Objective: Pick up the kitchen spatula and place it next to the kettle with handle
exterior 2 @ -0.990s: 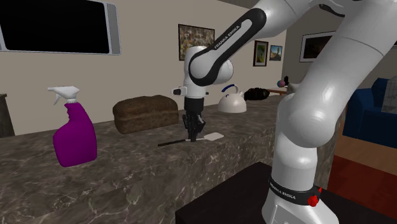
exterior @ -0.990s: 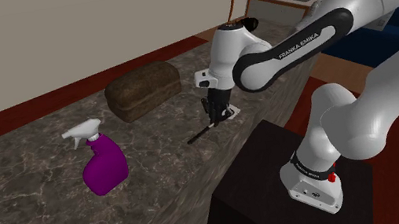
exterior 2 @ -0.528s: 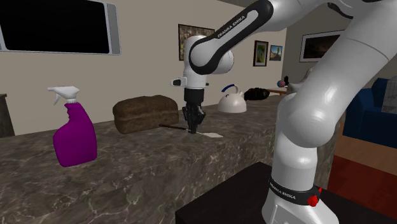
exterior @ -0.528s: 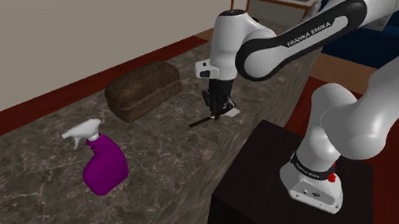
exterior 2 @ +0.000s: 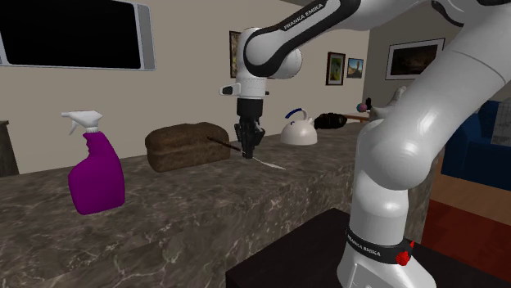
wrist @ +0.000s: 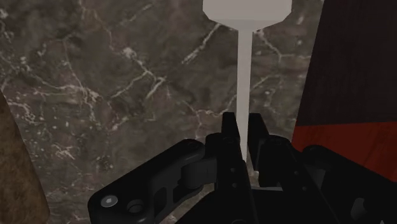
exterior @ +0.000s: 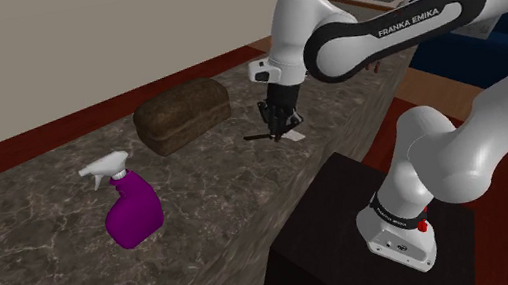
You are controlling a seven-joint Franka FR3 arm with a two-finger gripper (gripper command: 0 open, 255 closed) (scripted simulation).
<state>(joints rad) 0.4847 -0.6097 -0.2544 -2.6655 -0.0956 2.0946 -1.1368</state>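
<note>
Already the pick-up half of the job is looking done, and the carry seems to be the step in hand. Farthest from the jaws on the second exterior view's left, a purple spray bottle is standing on the marble counter. Closer to them, a brown loaf is sitting just behind the tool's dark handle end. The gripper is pointing straight down and its jaws are gripping the spatula partway along its length. The tool is hanging tilted, its pale blade lower and, apparently, clear of the stone. In the wrist view the thin pale shaft is running out from between the two fingers. Beyond the jaws, the white kettle is waiting further along the counter, near but not beside them. What is remaining, on this showing, is moving the tool across and setting it down next to that kettle.
</note>
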